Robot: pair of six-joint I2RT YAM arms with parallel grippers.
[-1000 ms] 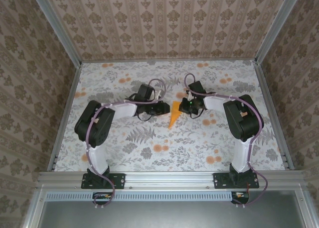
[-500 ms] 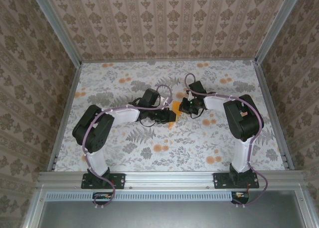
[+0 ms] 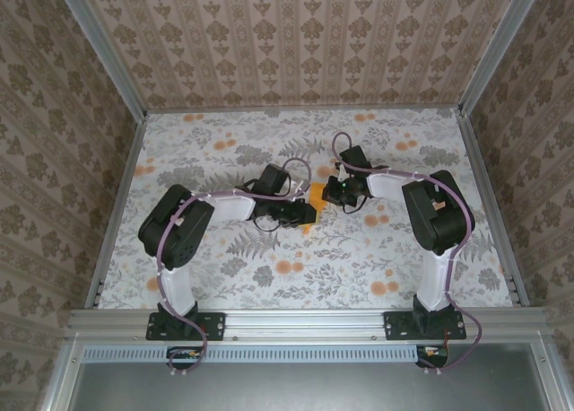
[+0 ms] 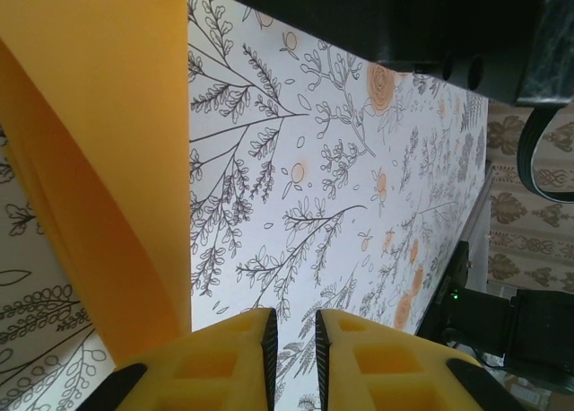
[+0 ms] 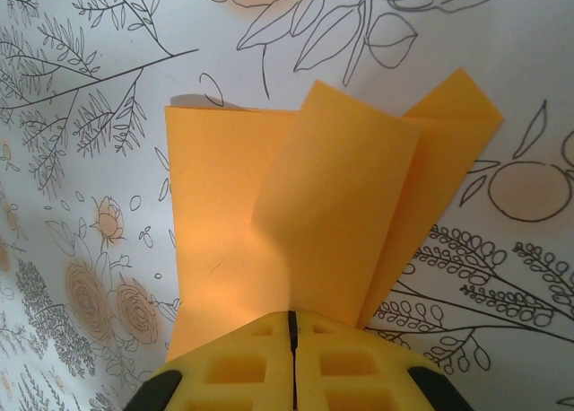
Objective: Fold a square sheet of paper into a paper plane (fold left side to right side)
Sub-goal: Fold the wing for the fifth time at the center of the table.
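Observation:
The square sheet of paper point(image 3: 316, 193), plain bright orange and folded into overlapping flaps, lies at mid-table between both arms. My right gripper point(image 3: 328, 194) is shut on its right edge; in the right wrist view the sheet of paper point(image 5: 296, 205) fans out from the closed fingertips of the right gripper point(image 5: 292, 314), one flap curling up. My left gripper point(image 3: 309, 215) sits low at the paper's near-left side and covers its lower part. In the left wrist view the left gripper point(image 4: 296, 319) shows a narrow gap with bare cloth behind it. The paper point(image 4: 90, 142) stands just left of it, outside the jaws.
A floral tablecloth point(image 3: 269, 258) covers the table. Patterned walls with metal rails point(image 3: 117, 205) close in the left, right and back. The right arm's dark body point(image 4: 404, 16) hangs close ahead of the left gripper. Open cloth stretches in front of and behind the arms.
My left gripper has moved right and nearer, over the lower part of the paper, its pointed tip still showing. The right gripper holds still.

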